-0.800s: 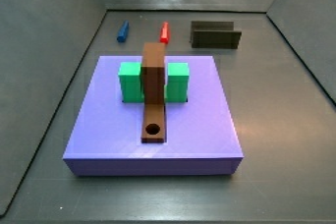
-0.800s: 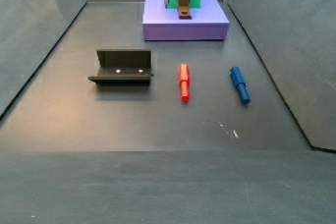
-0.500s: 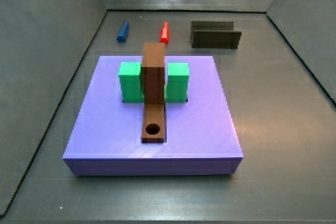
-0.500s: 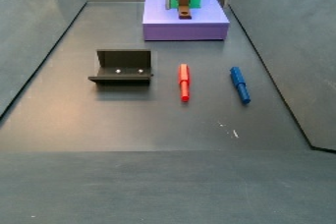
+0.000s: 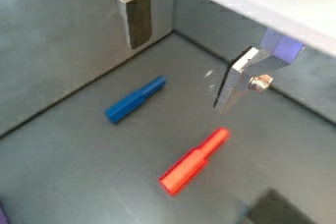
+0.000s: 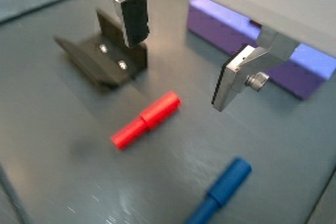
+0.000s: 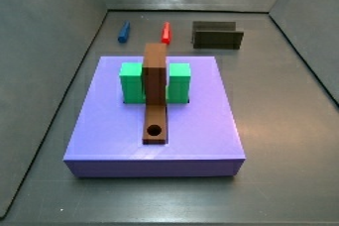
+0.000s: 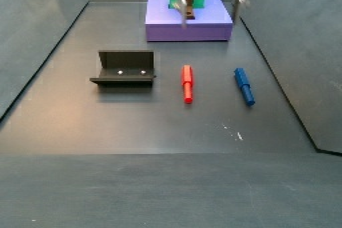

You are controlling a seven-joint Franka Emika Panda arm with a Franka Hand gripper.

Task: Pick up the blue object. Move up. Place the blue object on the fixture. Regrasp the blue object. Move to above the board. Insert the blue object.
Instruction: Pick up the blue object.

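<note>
Dark grey surface (image 8: pixel 134 142) bounded by grey walls; no labels or writing can be read. From left in a side view: fixture (image 8: pixel 124 68), red object (image 8: pixel 187 83), blue object (image 8: pixel 245 85). The blue object is seen as a short peg, one end thicker, lying flat near the red object, untouched. Purple board (image 7: pixel 157 116) is set at the far end, carrying two green blocks (image 7: pixel 133 81) and a brown bar (image 7: pixel 157 91). The end effector (image 5: pixel 184 46) is held spread above the pegs, nothing between the fingers (image 6: pixel 133 17). The arm is cut off at the frame edge.
</note>
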